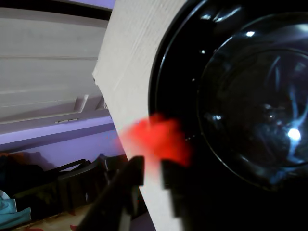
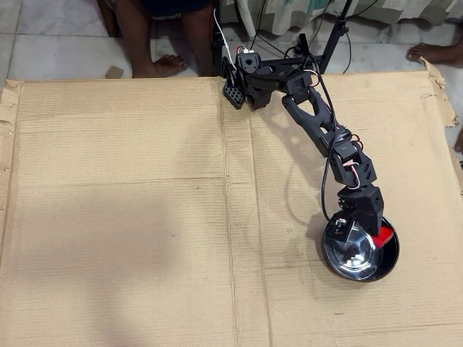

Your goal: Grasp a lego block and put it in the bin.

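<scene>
The red lego block (image 1: pixel 155 138) shows as a blurred red patch right at my fingertips in the wrist view. My gripper (image 1: pixel 153 162) comes in from the bottom edge, its two dark fingers close together and just short of the block. The black glossy bin (image 1: pixel 250 96) fills the right side of that view, and the block is at its rim. In the overhead view my gripper (image 2: pixel 375 233) hangs over the right part of the bin (image 2: pixel 347 269), with the red block (image 2: pixel 384 235) showing beside the fingers above the bowl's inside.
A large cardboard sheet (image 2: pixel 145 217) covers the work surface, and its edge (image 1: pixel 125 72) runs just left of the bin in the wrist view. The arm's base (image 2: pixel 249 76) is at the sheet's far edge. People's bare feet (image 2: pixel 163 66) stand beyond the cardboard.
</scene>
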Available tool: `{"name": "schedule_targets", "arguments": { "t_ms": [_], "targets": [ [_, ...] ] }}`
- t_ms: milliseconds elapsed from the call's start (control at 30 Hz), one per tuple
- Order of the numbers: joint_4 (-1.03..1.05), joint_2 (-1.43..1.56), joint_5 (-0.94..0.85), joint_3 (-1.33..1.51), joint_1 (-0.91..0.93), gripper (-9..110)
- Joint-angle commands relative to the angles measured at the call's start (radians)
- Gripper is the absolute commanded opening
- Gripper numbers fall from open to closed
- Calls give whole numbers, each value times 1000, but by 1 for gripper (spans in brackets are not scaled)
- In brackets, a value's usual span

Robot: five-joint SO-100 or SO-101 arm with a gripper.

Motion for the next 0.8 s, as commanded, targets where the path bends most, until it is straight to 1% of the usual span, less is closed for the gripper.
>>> {"name": "schedule_targets", "arguments": {
  "t_ms": [0, 100, 167, 267, 500, 600, 767],
  "targets": [
    [-11, 20, 37, -48, 11, 17],
    [-11, 20, 37, -48, 17, 24],
    [-11, 20, 37, -46, 26, 26],
    [35, 21, 37, -44, 37, 26],
    [316, 123, -37, 2, 66, 26],
    [360, 206, -40, 81, 86, 26],
    [359, 402, -63, 284, 118, 26]
  ]
}}
